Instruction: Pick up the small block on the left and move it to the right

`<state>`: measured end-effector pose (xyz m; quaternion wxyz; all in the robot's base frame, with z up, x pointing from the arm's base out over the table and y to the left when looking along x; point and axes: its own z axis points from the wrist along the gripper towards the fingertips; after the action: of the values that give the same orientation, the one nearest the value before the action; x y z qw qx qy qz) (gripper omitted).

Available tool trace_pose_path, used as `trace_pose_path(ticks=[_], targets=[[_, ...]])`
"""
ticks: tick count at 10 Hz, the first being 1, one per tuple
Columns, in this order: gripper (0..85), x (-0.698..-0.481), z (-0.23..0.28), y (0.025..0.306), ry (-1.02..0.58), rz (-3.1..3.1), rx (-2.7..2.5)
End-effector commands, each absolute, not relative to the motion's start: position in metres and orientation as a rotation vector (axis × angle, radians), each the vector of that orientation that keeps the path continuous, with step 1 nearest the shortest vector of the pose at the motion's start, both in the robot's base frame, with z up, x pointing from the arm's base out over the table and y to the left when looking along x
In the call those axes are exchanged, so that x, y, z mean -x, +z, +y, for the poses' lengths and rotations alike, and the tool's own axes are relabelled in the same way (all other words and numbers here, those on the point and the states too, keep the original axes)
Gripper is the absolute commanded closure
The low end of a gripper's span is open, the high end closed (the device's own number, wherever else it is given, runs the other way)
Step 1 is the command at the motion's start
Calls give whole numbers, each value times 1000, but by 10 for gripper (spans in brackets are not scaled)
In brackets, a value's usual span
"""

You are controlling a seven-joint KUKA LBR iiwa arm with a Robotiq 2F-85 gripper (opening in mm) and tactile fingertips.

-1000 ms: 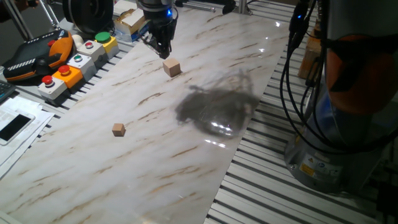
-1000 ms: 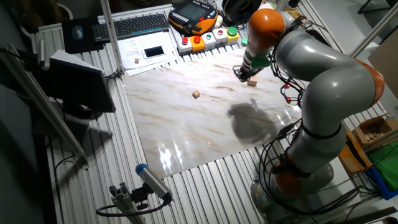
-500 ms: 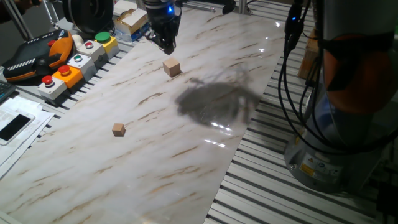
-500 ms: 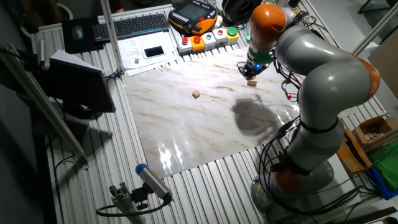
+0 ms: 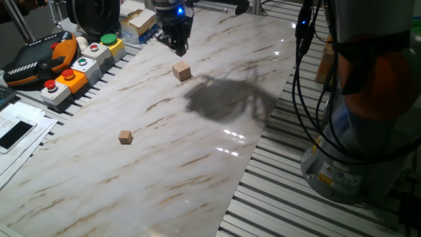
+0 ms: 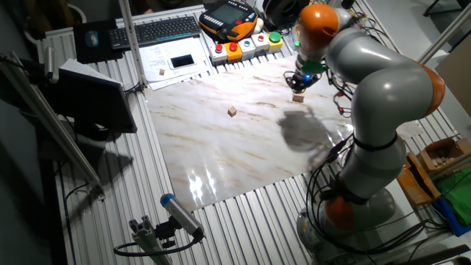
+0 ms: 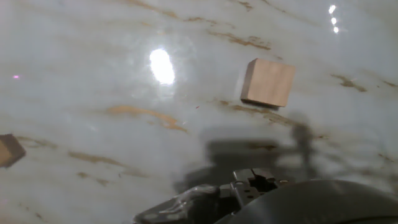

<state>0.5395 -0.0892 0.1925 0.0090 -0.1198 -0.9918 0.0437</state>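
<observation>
The small block [image 5: 181, 71], a pale beige wooden cube, rests on the marble tabletop [image 5: 197, 151]. It also shows in the other fixed view [image 6: 298, 96] and in the hand view [image 7: 267, 83]. My gripper [image 5: 177, 45] hangs above the table just behind the block, apart from it, shut and holding nothing. It shows in the other fixed view too [image 6: 302, 82]. The tinier orange-tan cube [image 5: 125, 136] lies well away towards the middle of the table [image 6: 232, 111], and at the left edge of the hand view [image 7: 9, 150].
A row of button boxes [image 5: 79, 66] and an orange teach pendant [image 5: 39, 56] line the table's edge near the gripper. A keyboard [image 6: 165, 29] and papers [image 6: 173, 60] lie beyond. The arm's base [image 6: 346, 213] and cables [image 5: 309, 79] stand beside the table.
My gripper has shifted sideways near the small block, which has stayed in place on the table. The arm's shadow has shifted on the tabletop.
</observation>
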Motion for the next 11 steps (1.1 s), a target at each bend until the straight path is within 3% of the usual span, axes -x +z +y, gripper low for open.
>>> trace_pose_path(ticks=[1,11], targets=[[843,-541,-94,192,149,-3092,412],[843,-549,-127,154,116,-3079,603]])
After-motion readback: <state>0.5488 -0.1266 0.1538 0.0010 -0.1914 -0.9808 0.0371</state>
